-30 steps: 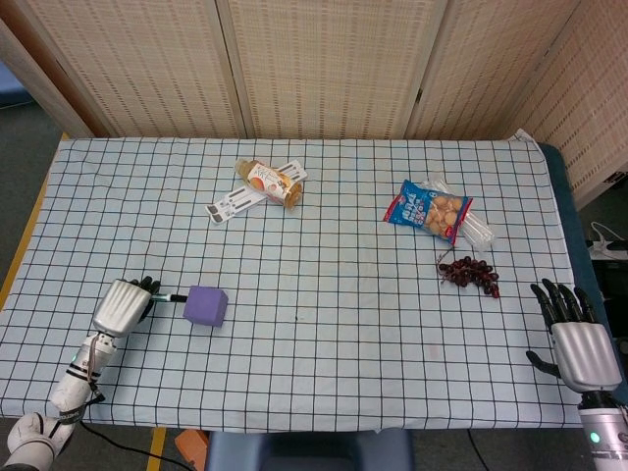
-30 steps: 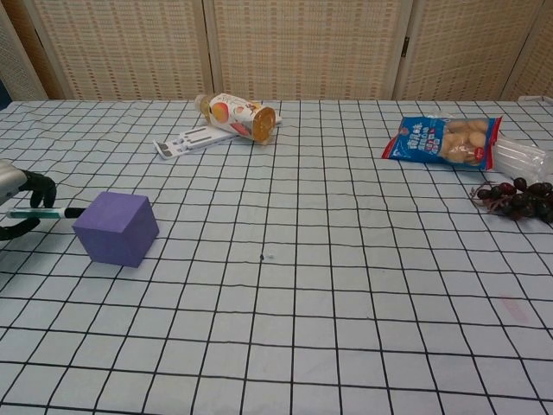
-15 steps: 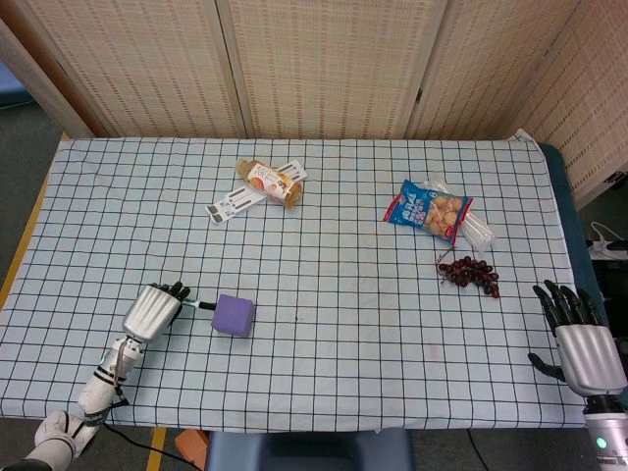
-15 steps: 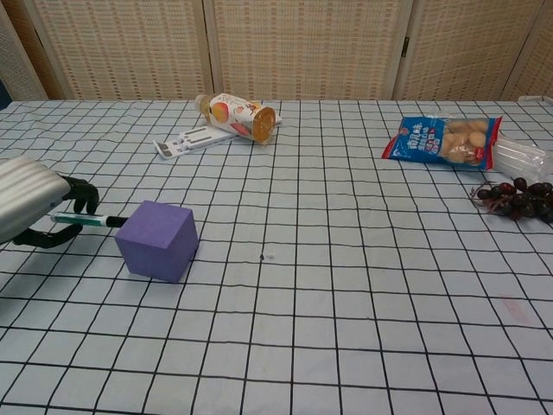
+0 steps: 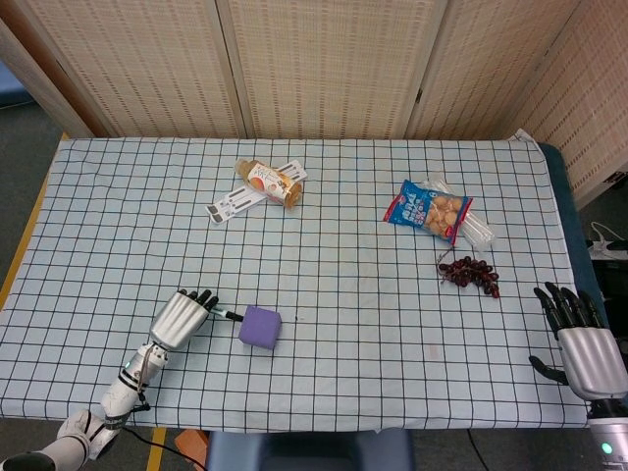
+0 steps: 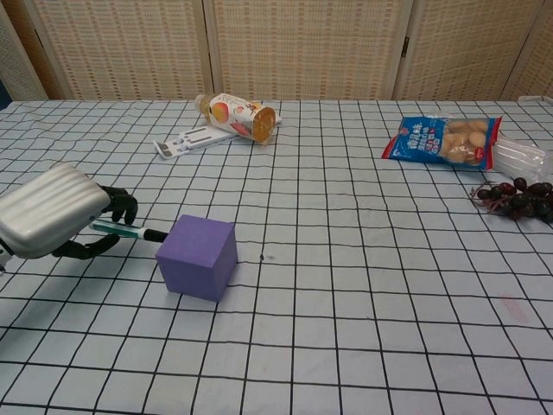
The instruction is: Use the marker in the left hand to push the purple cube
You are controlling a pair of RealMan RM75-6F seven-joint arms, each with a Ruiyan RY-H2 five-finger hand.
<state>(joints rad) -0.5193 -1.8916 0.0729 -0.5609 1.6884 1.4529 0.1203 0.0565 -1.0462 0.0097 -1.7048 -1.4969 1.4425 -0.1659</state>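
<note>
— Woven screens behind, a grid-checked cloth over the table (image 5: 392, 324). Where's the cube?

— The purple cube (image 5: 261, 327) sits near the front left, just right of the left hand (image 5: 182, 317), which is closed around the marker (image 6: 130, 230). Its long axis runs left to right, dark tip at the cube's left face, so I'd judge the push goes rightward.

— And the other hand?

— The right hand (image 5: 579, 339) is well apart at the front right corner, fingers spread, holding nothing.

— Any writing?

— The blue snack bag (image 6: 445, 139) and the bottle (image 6: 238, 115) carry print too small to read.
</note>
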